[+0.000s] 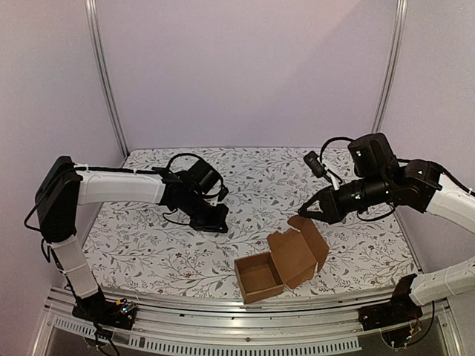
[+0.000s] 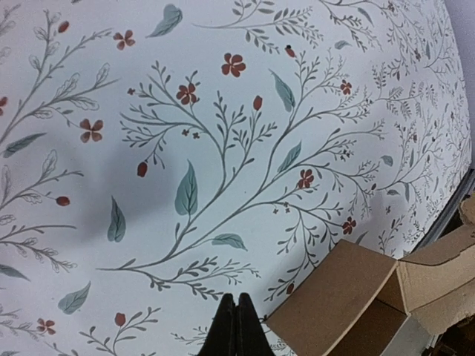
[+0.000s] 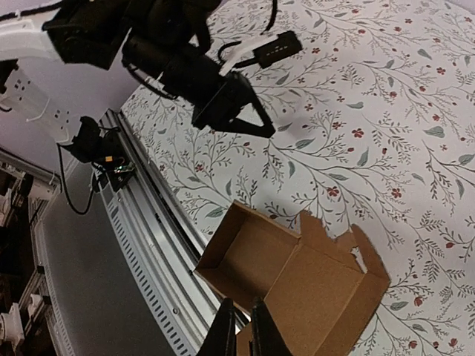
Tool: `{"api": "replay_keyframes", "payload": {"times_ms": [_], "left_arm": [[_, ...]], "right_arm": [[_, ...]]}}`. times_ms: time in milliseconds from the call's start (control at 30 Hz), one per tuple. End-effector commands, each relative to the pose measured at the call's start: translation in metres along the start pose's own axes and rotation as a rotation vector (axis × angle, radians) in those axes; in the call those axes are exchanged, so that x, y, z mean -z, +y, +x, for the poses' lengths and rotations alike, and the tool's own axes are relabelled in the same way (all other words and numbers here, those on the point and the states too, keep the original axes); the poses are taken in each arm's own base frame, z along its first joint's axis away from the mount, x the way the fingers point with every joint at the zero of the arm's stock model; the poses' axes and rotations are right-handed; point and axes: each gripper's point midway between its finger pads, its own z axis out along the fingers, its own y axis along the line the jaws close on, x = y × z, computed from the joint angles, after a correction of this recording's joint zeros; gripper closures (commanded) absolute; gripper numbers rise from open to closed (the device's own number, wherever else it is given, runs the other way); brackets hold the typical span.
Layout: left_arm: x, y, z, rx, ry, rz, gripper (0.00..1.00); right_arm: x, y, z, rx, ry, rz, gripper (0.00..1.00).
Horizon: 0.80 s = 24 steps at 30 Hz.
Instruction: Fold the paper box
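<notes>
The paper box [image 1: 278,265] sits at the table's [image 1: 148,245] near edge: tray formed, lid [image 1: 298,254] not yet closed. My left claw [image 1: 217,222] is pinched together, empty. My right claw [image 1: 303,213], barely parted and seemingly empty, hovers beside the lid.

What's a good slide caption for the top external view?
Open-lidded paper box at the near edge of the floral table, right gripper by its lid, left gripper apart.
</notes>
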Motion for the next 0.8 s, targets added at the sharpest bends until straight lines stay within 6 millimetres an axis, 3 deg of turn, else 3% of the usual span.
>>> {"api": "replay_keyframes", "payload": {"times_ms": [0, 133, 200, 500, 767], "left_arm": [[0.001, -0.008, -0.007, -0.052, 0.020, 0.041, 1.00], [-0.001, -0.016, -0.006, -0.062, 0.039, 0.076, 1.00], [-0.001, -0.018, -0.004, -0.066, 0.044, 0.083, 1.00], [-0.003, -0.020, 0.005, -0.071, 0.066, 0.100, 1.00], [-0.014, -0.028, 0.011, -0.080, 0.100, 0.119, 1.00]], "right_arm": [[-0.001, 0.050, 0.059, 0.161, 0.155, -0.085, 0.94], [-0.013, 0.072, 0.101, 0.355, 0.255, -0.111, 0.99], [-0.023, 0.073, 0.116, 0.467, 0.289, -0.089, 1.00], [-0.070, 0.064, 0.159, 0.717, 0.502, -0.045, 1.00], [-0.109, 0.064, 0.198, 0.799, 0.665, -0.084, 1.00]]}}
